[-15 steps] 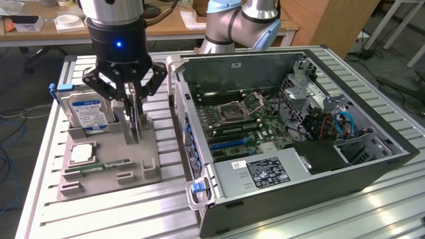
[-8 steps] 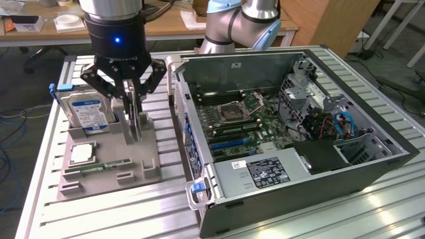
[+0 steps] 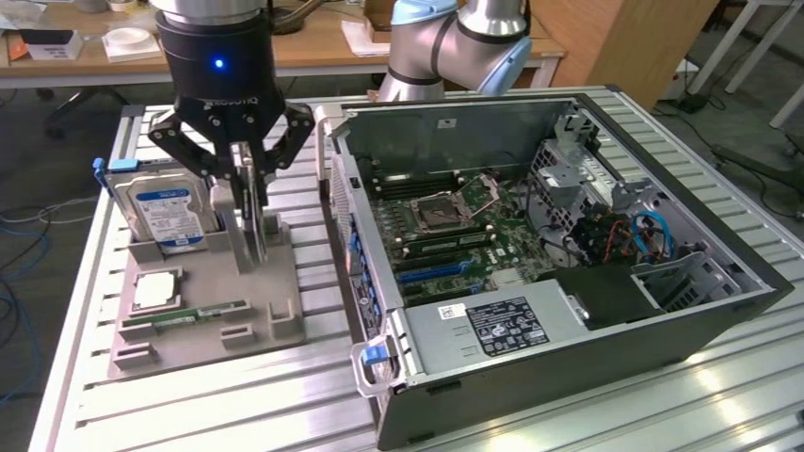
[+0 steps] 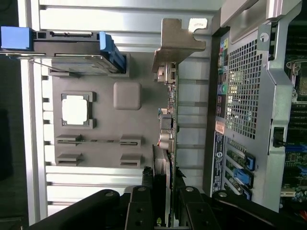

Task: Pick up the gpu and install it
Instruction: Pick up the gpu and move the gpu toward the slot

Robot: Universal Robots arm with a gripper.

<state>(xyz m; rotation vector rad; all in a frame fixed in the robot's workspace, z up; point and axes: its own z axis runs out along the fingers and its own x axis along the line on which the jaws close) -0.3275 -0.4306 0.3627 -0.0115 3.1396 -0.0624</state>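
The gpu (image 3: 255,224) is a thin dark card standing on edge over the grey fixture (image 3: 270,325), beside the open computer case (image 3: 590,363). My gripper (image 3: 245,179) comes down from above and is shut on the card's upper edge. In the wrist view the gpu (image 4: 171,105) runs edge-on away from my gripper (image 4: 163,181), with its silver bracket (image 4: 178,38) at the far end. I cannot tell whether the card's lower edge still sits in the fixture's slot.
On the fixture are a silver hard drive with a blue label (image 3: 164,209), a CPU (image 3: 153,290) and a green RAM stick (image 3: 201,314). The motherboard (image 3: 440,235) lies exposed inside the case. A second arm (image 3: 453,42) stands behind the case.
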